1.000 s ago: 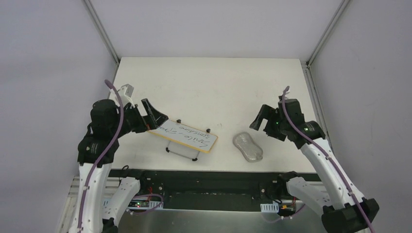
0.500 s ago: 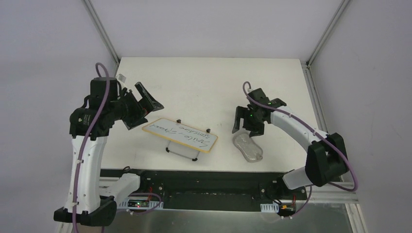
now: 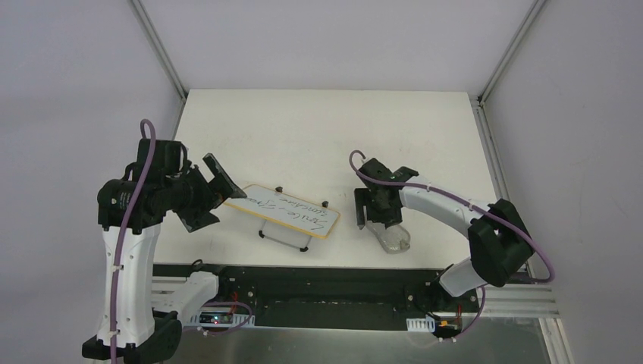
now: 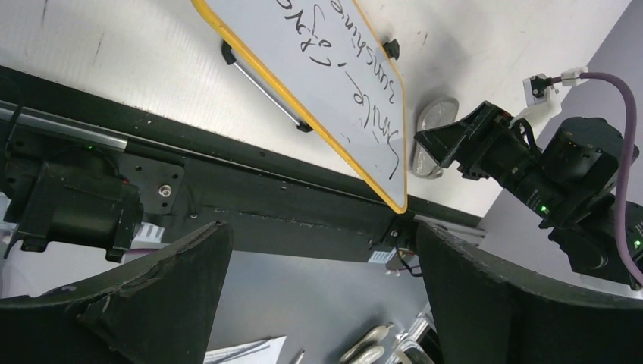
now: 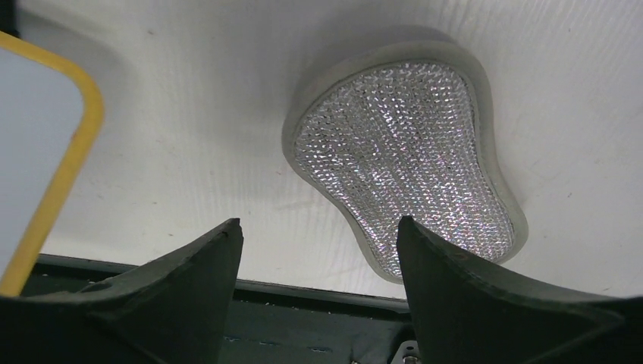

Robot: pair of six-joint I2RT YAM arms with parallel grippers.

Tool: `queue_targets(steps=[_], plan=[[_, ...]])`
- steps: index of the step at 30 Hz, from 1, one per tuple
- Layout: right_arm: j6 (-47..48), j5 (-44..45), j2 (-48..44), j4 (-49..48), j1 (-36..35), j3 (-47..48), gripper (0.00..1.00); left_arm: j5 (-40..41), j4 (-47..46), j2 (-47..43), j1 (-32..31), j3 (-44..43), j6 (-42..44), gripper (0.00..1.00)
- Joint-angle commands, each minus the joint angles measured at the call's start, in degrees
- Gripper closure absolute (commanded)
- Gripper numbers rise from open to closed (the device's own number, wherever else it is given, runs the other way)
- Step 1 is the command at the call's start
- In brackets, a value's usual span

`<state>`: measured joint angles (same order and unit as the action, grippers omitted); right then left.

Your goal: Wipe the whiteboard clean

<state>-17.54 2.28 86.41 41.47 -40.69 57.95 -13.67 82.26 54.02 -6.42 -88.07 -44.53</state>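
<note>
Scribbled whiteboard (image 3: 284, 210), grey pad (image 5: 402, 167) near it, right gripper (image 5: 318, 224) over pad

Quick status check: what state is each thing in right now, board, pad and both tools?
whiteboard: propped on its feet, black writing unwiped.
grey pad: flat on the table, not gripped.
left tool: open, empty, by the board's left end.
right tool: open, over the pad, nothing gripped.
</note>
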Motion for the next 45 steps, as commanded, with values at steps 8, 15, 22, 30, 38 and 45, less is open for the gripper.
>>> queue_targets(steps=[8,15,22,30,38,45], plan=[[-2.55,7.43,1.46,-2.56,-2.45,-2.39,0.26,-3.15,-1.0,-4.13,-0.27,7.36,-3.53,0.16],[-3.29,0.78,-0.74,-2.66,0.87,7.03,0.14,-1.47,-0.46,-6.42,-0.27,12.28,-4.64,0.23],[-2.47,-9.38,10.36,-2.8,5.65,17.28,0.21,10.92,8.79,-10.0,-0.28,13.97,-4.32,0.44],[-6.29,-27.4,22.68,-5.03,7.11,28.39,0.27,8.95,7.45,-13.69,-0.27,22.6,-3.32,0.52],[-3.53,-28.91,31.77,-2.12,5.09,35.38,0.39,2.12,2.2,-12.48,-0.26,27.86,-2.21,0.48],[-15.96,-25.92,34.67,-0.03,4.89,34.24,0.4,2.36,0.66,-11.44,-0.29,28.41,-2.63,0.49]])
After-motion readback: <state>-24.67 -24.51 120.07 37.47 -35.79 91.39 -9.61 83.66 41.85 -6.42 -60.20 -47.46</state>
